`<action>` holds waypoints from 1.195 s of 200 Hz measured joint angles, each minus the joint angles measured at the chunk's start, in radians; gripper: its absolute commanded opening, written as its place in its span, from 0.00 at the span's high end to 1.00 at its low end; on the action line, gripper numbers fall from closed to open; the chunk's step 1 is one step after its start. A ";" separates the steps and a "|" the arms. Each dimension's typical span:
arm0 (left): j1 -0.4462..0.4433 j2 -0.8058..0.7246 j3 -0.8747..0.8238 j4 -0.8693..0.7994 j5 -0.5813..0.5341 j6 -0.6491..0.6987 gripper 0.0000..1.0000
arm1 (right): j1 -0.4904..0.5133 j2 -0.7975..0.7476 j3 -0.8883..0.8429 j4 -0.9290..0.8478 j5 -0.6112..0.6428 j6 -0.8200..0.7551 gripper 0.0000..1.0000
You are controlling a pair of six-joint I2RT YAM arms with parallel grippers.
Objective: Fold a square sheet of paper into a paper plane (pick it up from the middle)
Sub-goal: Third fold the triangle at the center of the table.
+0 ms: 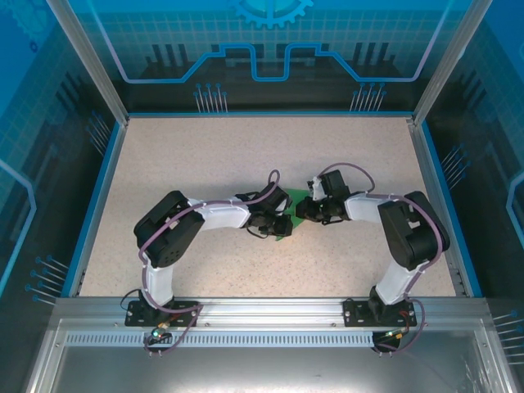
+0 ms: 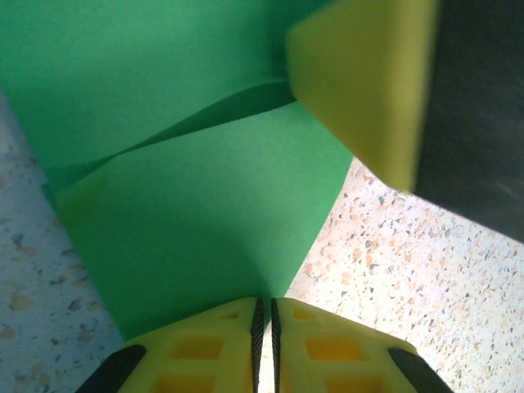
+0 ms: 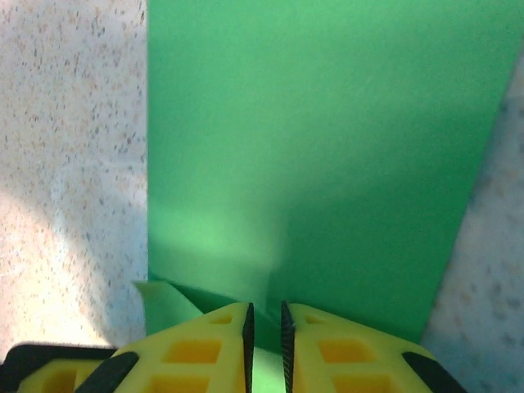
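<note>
1. The blue rim (image 1: 96, 205) closes the table (image 1: 205, 155) on the left. Bare speckled surface lies open between that rim and the left arm (image 1: 176, 229), and across the whole far half.
2. The left gripper (image 1: 277, 223) reaches toward the table's middle. In its wrist view the 2 yellow fingers are pressed almost together, and a pointed corner of the green sheet (image 2: 205, 229) runs beneath the slit between them, not pinched.
3. The sheet lies at the middle of the table, between the 2 grippers and well apart from every rim. It is partly folded: one flap lies over another, and the upper flap's free edge curves rather than lying flat.
4. Another yellow finger (image 2: 360, 82) sits at the sheet's upper right edge in the left wrist view.
5. The right gripper (image 3: 266, 327) has its fingers a narrow gap apart, with green showing in the gap. I cannot tell whether the pads grip it. Ahead, the sheet's left edge runs straight and its right edge slants, with bare table on both sides.
6. Past the right arm (image 1: 409, 233), a strip of table stays open up to the right rim (image 1: 443, 205).
</note>
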 measured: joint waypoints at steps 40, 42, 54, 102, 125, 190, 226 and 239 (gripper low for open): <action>0.002 -0.001 -0.011 0.019 0.007 0.000 0.87 | -0.006 -0.100 -0.052 -0.017 -0.025 0.039 0.85; 0.003 -0.002 -0.012 0.019 0.007 0.000 0.87 | -0.006 -0.107 -0.056 -0.018 -0.027 0.043 0.85; 0.003 -0.003 -0.017 0.027 0.007 0.000 0.87 | -0.006 -0.144 -0.078 -0.021 -0.034 0.060 0.86; 0.003 -0.007 -0.023 0.034 0.007 0.001 0.87 | -0.006 -0.304 -0.132 -0.077 -0.018 0.099 0.85; 0.003 -0.008 -0.025 0.037 0.007 0.001 0.87 | -0.006 -0.373 -0.136 -0.101 -0.010 0.104 0.86; 0.003 -0.016 -0.039 0.053 0.007 0.001 0.87 | 0.056 -0.153 -0.144 0.045 -0.082 0.201 0.92; 0.004 -0.032 -0.061 0.058 0.007 0.001 0.87 | 0.066 -0.077 -0.136 0.076 -0.079 0.210 0.92; 0.004 -0.036 -0.067 0.061 0.007 0.001 0.87 | 0.066 -0.055 -0.129 0.078 -0.077 0.207 0.92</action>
